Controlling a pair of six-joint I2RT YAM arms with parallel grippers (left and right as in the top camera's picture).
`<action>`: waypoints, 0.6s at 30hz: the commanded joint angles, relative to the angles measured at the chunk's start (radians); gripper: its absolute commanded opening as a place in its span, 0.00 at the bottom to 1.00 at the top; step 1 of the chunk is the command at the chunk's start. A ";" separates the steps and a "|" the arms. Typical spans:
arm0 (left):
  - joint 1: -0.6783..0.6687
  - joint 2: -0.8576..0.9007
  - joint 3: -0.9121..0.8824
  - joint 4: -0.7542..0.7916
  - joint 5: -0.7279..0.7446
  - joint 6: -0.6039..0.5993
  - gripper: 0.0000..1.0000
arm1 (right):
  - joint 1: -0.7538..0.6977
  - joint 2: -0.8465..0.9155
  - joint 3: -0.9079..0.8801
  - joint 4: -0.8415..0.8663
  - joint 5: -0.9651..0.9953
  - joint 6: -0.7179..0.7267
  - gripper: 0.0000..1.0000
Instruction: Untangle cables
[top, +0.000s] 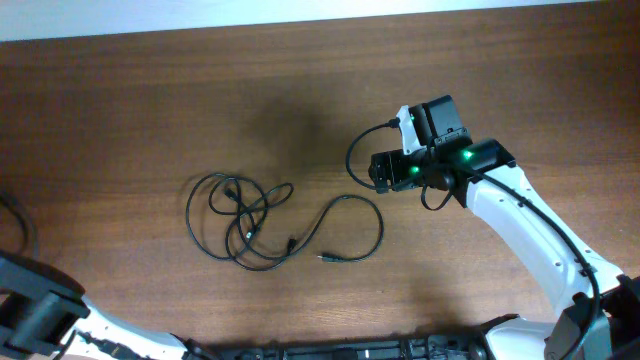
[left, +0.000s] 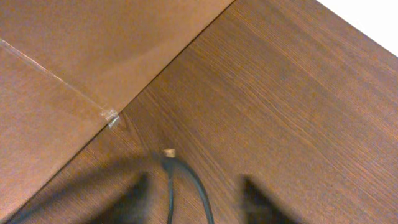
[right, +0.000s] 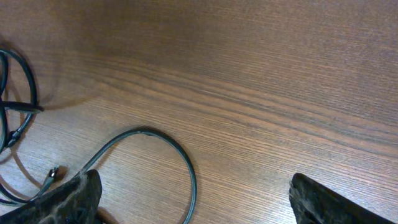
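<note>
The cables (top: 243, 222) lie as a tangle of thin black loops on the wooden table, left of centre. One strand (top: 372, 222) curves out to the right and ends in a small plug (top: 327, 259). My right gripper (top: 383, 172) hovers up and to the right of that strand, open and empty. In the right wrist view the strand's curve (right: 186, 163) lies between the wide-apart fingers (right: 196, 183), with the tangle's edge (right: 18, 102) at far left. My left gripper (left: 193, 190) is open; a thin dark cord (left: 186, 180) with a pale tip runs between its blurred fingers.
The left arm's wrist (top: 35, 305) sits at the bottom-left corner, beside a thicker black wire (top: 22, 225) at the left edge. The right arm (top: 520, 225) reaches in from the bottom right, with its own black wire (top: 355, 150) looping off the wrist. The table's far edge (top: 320, 22) runs along the top.
</note>
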 joint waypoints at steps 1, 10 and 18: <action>0.006 0.017 0.011 0.000 -0.007 0.004 0.99 | -0.003 -0.014 0.002 0.000 0.012 0.008 0.95; -0.012 0.017 0.011 -0.105 0.212 0.005 0.99 | -0.003 -0.013 0.002 0.000 0.012 0.008 0.95; -0.358 0.017 0.011 -0.345 0.212 0.116 0.99 | -0.004 -0.013 0.002 -0.003 0.012 0.028 0.95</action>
